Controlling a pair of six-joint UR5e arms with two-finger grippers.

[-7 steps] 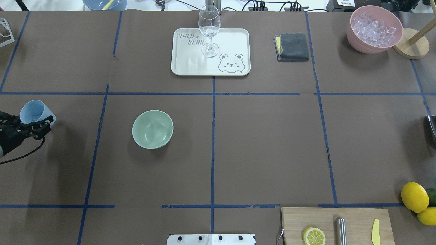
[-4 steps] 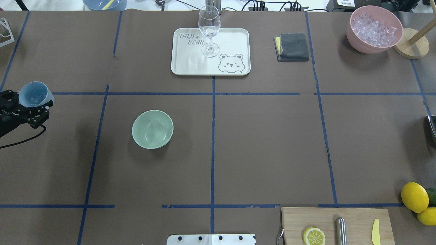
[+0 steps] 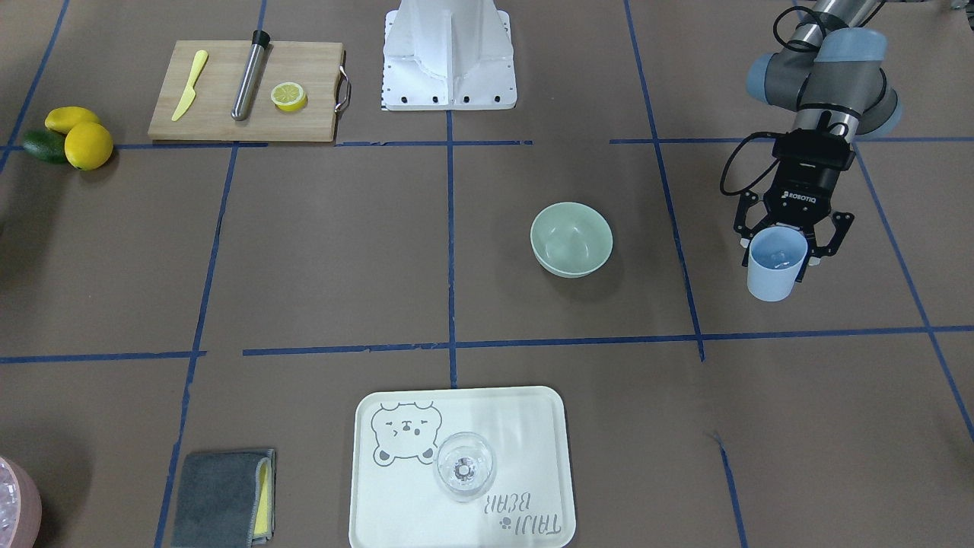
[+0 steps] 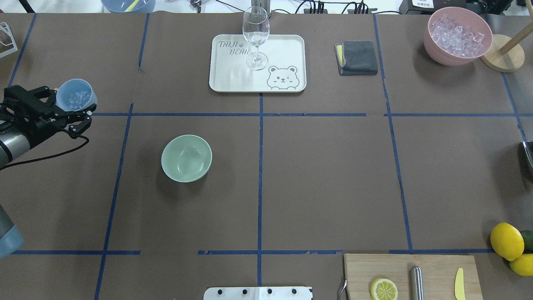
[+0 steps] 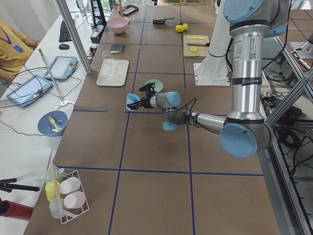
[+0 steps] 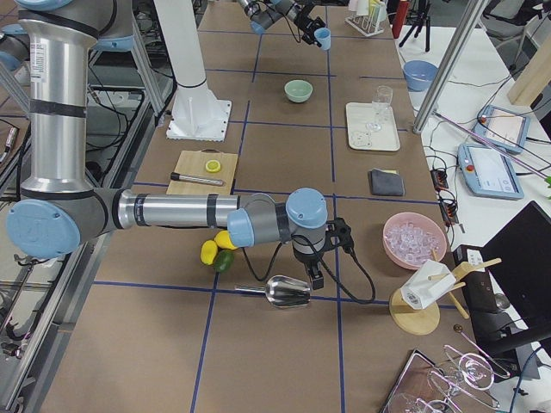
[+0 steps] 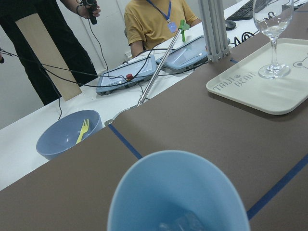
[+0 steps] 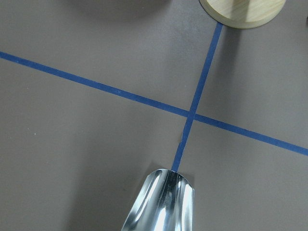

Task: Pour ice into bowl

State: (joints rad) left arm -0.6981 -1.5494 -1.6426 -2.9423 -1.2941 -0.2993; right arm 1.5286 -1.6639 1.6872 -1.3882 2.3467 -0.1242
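Note:
My left gripper [image 4: 70, 109] is shut on a light blue cup [image 4: 77, 93] and holds it upright above the table at the far left. A few small clear ice cubes [image 4: 76, 100] lie in the cup's bottom, also seen in the left wrist view [image 7: 180, 222]. The pale sage-green bowl [image 4: 186, 158] stands empty to the right of the cup and nearer the robot, well apart from it. In the front-facing view the cup [image 3: 776, 266] hangs to the right of the bowl [image 3: 571, 238]. My right gripper [image 6: 312, 268] hovers by a metal scoop [image 8: 163, 202]; it is wide open.
A white bear tray [image 4: 233, 81] with a wine glass [image 4: 255, 37] stands at the back middle. A grey cloth [image 4: 357, 57] and a pink bowl of ice [image 4: 441, 56] are at the back right. A cutting board [image 4: 362, 266] and lemons [image 4: 506, 241] are at the front right.
My left gripper has carried the cup away from the robot and a little to the right. The cup has turned more upright, so the ice inside now shows.

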